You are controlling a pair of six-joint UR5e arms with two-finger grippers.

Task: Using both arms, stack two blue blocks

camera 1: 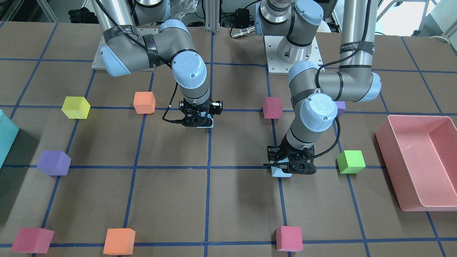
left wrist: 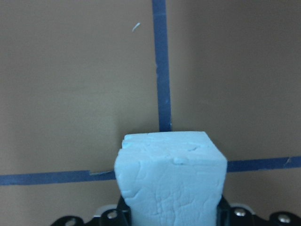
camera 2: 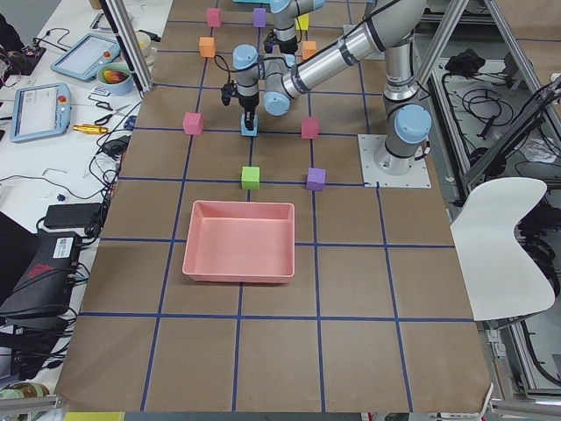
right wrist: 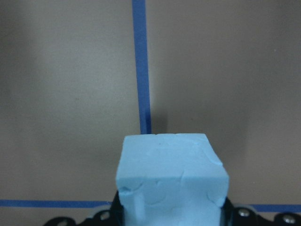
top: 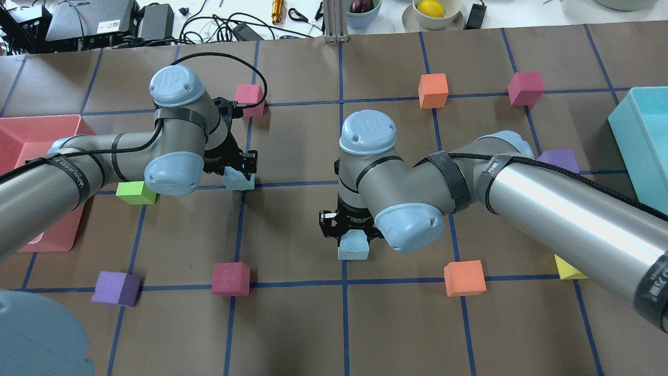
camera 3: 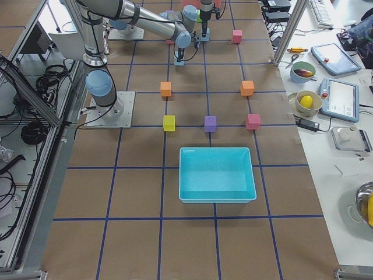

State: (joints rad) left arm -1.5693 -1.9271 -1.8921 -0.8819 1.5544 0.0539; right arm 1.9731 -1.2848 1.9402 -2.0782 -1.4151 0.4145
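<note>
One pale blue block (top: 239, 180) sits between the fingers of my left gripper (top: 236, 169), left of the table's centre over a tape crossing. It also shows in the front view (camera 1: 277, 172) under that gripper (camera 1: 291, 167), and it fills the left wrist view (left wrist: 169, 181). The second blue block (top: 353, 246) is held by my right gripper (top: 348, 232) near the middle tape line. It shows in the front view (camera 1: 210, 123) and the right wrist view (right wrist: 171, 181). Both blocks are low, at or just above the table; I cannot tell which. They are a little over one grid cell apart.
A green cube (top: 135, 192) and a pink bin (top: 31, 130) lie beside the left arm. A magenta cube (top: 230, 278), an orange cube (top: 464, 278) and a purple cube (top: 116, 288) sit nearer the robot. A teal bin (top: 647, 120) stands at the right edge.
</note>
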